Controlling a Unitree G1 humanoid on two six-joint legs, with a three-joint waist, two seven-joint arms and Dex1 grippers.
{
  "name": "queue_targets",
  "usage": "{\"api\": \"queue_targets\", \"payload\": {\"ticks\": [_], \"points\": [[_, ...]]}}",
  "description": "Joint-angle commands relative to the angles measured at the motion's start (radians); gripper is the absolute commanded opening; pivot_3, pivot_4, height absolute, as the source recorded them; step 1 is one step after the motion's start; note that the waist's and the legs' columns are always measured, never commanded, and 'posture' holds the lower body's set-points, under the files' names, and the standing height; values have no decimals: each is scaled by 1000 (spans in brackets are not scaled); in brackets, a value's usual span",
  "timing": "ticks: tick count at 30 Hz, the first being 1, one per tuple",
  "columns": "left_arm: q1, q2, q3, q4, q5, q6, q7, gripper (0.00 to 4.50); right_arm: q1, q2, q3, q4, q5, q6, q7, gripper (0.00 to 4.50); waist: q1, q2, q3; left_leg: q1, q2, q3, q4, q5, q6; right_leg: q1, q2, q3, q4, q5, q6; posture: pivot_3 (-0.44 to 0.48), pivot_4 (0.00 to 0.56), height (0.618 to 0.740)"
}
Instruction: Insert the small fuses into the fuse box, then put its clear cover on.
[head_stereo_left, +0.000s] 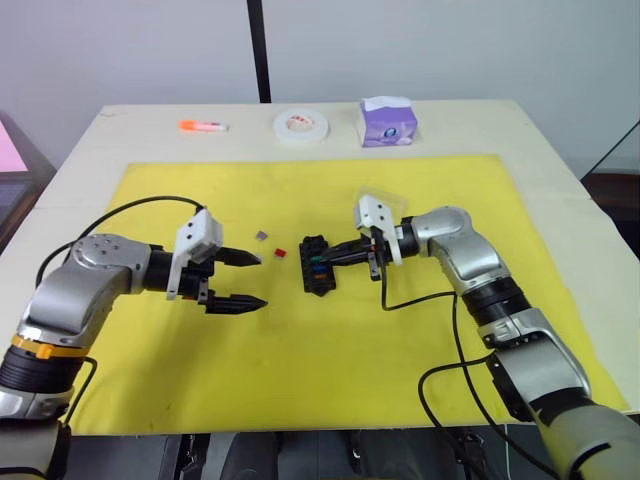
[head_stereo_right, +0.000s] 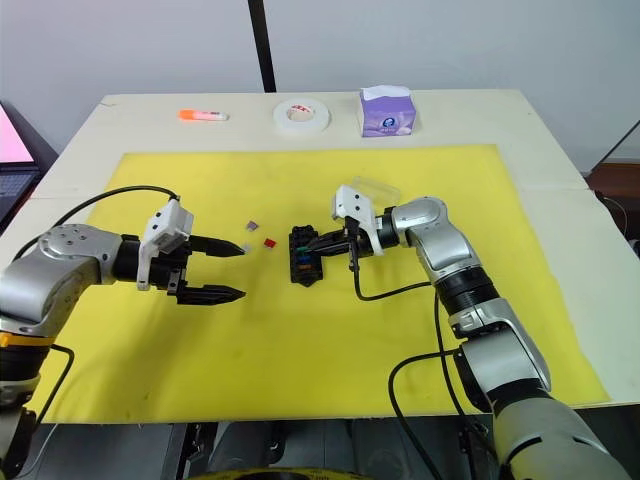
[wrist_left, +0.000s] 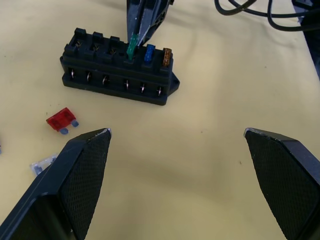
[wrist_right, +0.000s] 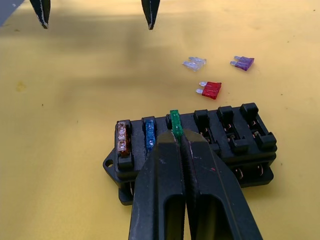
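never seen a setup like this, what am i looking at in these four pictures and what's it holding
This is a two-armed robot working over a yellow mat on a table. Two pictures come from cameras on its head, looking down; the other two sit on its wrists, looking along the fingers.

The right end effector is shut on a green fuse, pressing it into the black fuse box beside a blue fuse and an orange fuse already seated. The left end effector hangs open nearby.

Loose on the mat: red fuse, purple fuse, clear-grey fuse. Farther back: tape roll, tissue box, orange marker.
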Motion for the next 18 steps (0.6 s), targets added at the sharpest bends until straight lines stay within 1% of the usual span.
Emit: {"api": "queue_targets", "payload": {"ticks": [1,7,11,16,18], "points": [[-11,8,12,-20,-3,-2,2,4473,7,2,-3,-5,-14,-14,8,0,0,0,0,0,0,0,0,0,0,0,0,0,0,0,0,0,150,740],[0,10,15,-32,-3,4,9,4473,16,1,-2,-24,-9,-7,25,0,0,0,0,1,0,0,0,0,0,1,0,0,0,0,0,0,150,740],[1,10,13,-27,-1,-1,10,4473,10,1,4,-9,-28,-30,19,0,0,0,0,1,0,0,0,0,0,1,0,0,0,0,0,0,150,740],[4,11,13,-11,8,-15,7,4473,11,-8,20,11,-70,-111,25,0,0,0,0,1,0,0,0,0,0,1,0,0,0,0,0,0,150,740],[8,12,12,-6,15,-23,4,4473,7,2,6,2,-54,-108,26,0,0,0,0,1,0,0,0,0,0,1,0,0,0,0,0,0,150,740]]}}
